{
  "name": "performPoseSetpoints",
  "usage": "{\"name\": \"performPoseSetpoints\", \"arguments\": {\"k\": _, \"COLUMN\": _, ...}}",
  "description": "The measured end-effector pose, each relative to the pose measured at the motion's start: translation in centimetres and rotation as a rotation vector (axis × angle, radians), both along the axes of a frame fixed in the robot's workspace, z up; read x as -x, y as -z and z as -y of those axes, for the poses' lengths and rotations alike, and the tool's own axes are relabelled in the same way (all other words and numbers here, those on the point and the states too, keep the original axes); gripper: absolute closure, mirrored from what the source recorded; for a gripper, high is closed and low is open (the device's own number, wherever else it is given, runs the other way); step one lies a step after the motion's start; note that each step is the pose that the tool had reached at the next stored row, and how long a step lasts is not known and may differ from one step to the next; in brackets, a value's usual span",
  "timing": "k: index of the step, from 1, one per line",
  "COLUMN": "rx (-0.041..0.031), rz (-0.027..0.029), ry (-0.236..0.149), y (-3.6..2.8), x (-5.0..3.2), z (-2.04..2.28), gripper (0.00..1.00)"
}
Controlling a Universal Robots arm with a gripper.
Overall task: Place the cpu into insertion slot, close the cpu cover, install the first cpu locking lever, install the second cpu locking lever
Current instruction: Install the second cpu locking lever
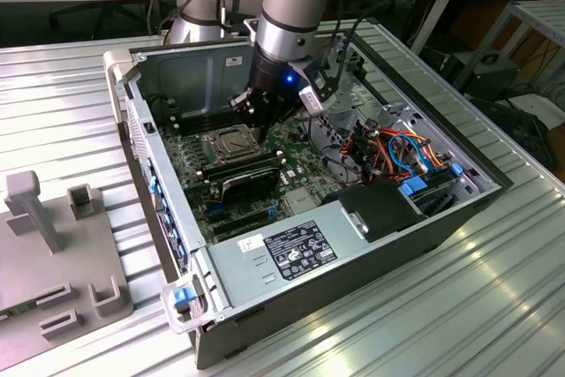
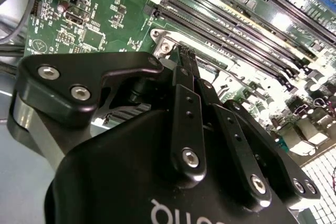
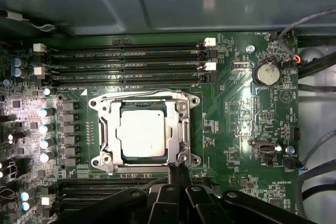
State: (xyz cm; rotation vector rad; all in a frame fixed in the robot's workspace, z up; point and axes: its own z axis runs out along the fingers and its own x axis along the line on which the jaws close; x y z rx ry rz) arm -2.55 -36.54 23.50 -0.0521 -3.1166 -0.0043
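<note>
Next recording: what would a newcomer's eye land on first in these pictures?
In the exterior view, the robot arm reaches down into an open computer case on a ribbed metal table. In the first wrist view, the silver cpu lies framed by the lowered cpu cover, with the gripper, fingers together, at the cover's rim.

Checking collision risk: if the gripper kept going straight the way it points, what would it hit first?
Probably the near edge of the cpu cover, beside a corner screw. The shut gripper has its tip right at that edge in both wrist views, though depth is unclear.
</note>
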Motion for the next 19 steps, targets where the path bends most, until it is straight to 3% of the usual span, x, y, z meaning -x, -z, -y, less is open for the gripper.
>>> {"name": "performPoseSetpoints", "arguments": {"k": 3, "rx": 0.0054, "rz": 0.0001, "ry": 0.000, "y": -0.24, "x": -0.01, "z": 0.25, "gripper": 0.89}}
{"name": "performPoseSetpoints", "arguments": {"k": 5, "rx": 0.0088, "rz": 0.0001, "ry": 0.000, "y": -0.25, "x": 0.01, "z": 0.65, "gripper": 0.89}}
{"name": "performPoseSetpoints", "arguments": {"k": 19, "rx": 0.0089, "rz": 0.0001, "ry": 0.000, "y": -0.22, "x": 3.03, "z": 0.83, "gripper": 0.89}}
